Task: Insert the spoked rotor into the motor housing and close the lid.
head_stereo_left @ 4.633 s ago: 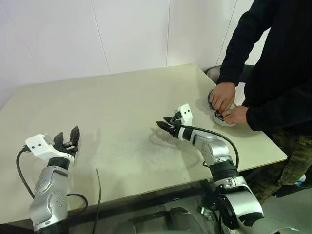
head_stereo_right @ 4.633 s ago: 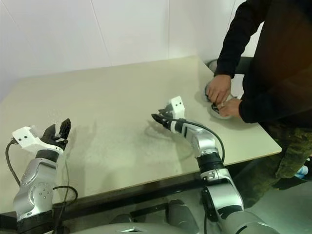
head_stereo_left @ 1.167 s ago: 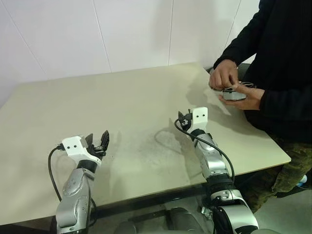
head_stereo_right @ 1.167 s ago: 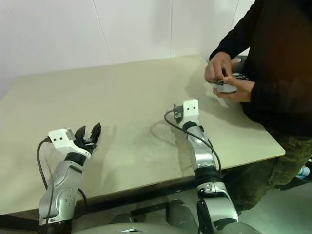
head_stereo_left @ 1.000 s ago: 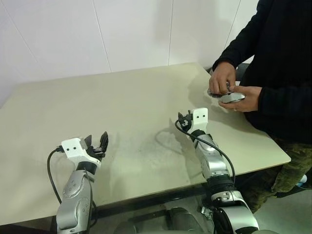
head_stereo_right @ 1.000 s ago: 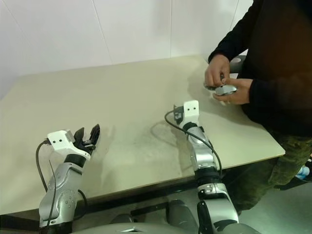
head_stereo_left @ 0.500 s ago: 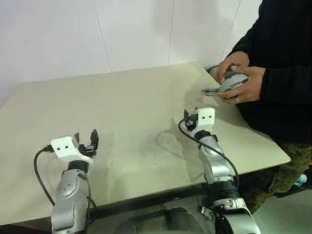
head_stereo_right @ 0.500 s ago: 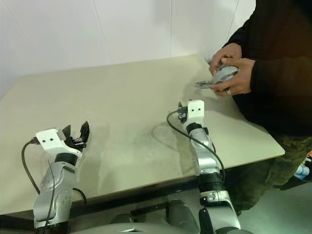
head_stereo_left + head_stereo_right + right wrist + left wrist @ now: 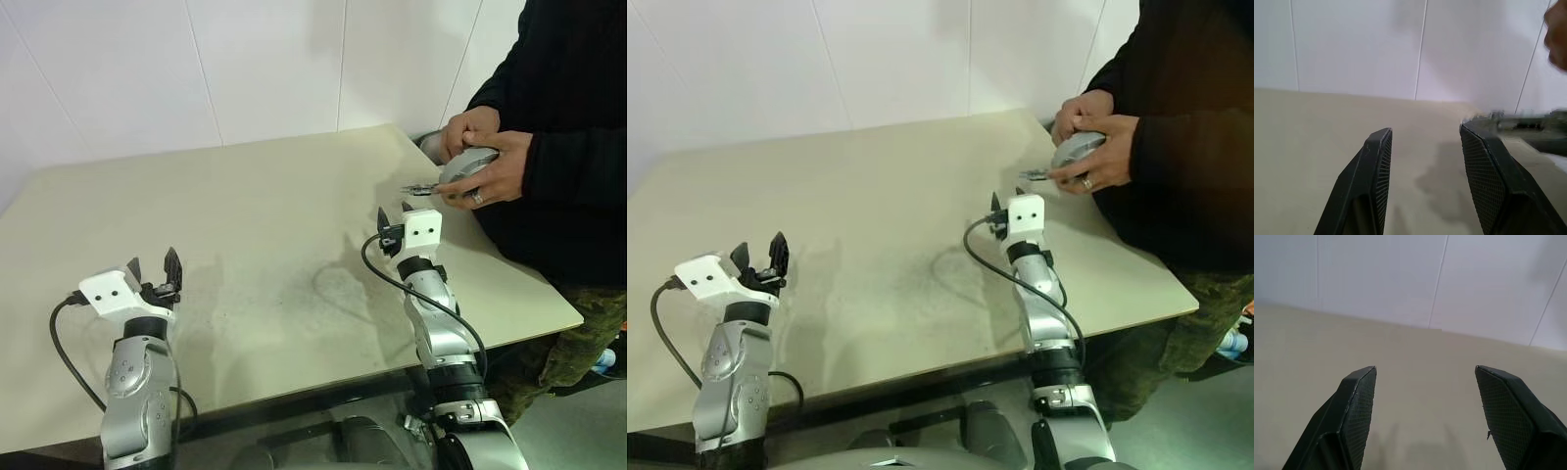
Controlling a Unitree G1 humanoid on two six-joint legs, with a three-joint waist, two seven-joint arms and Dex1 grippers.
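Two grippers are hovering over the beige table (image 9: 255, 206), both empty. Left gripper (image 9: 155, 268) is sitting near the table's front left edge, fingers (image 9: 1356, 401) spread wide with bare tabletop between them. Right gripper (image 9: 393, 216) is pointing up and away near the table's right side, fingers (image 9: 1376, 171) also standing apart, nothing between them.

Person in a black sleeve (image 9: 578, 166) is standing at the table's right edge, both hands (image 9: 480, 157) raised above the tabletop and wrapped around a round grey part (image 9: 465, 164), likely the housing; hands are covering most of it, so windings cannot be made out. Thin flat dark piece (image 9: 419, 189) is sticking out sideways from under the person's hands, toward the right gripper; in the right wrist view it is showing edge-on just beyond the right fingertip (image 9: 1528, 123). Probably the rotor, but spokes are too small to tell. Lid cannot be picked out among the held parts.

Thin piece is between the right gripper and the person's hands. Dark rounded object (image 9: 429, 145) is peeking out behind the table's far right corner. White panelled wall (image 9: 196, 69) is running behind the table
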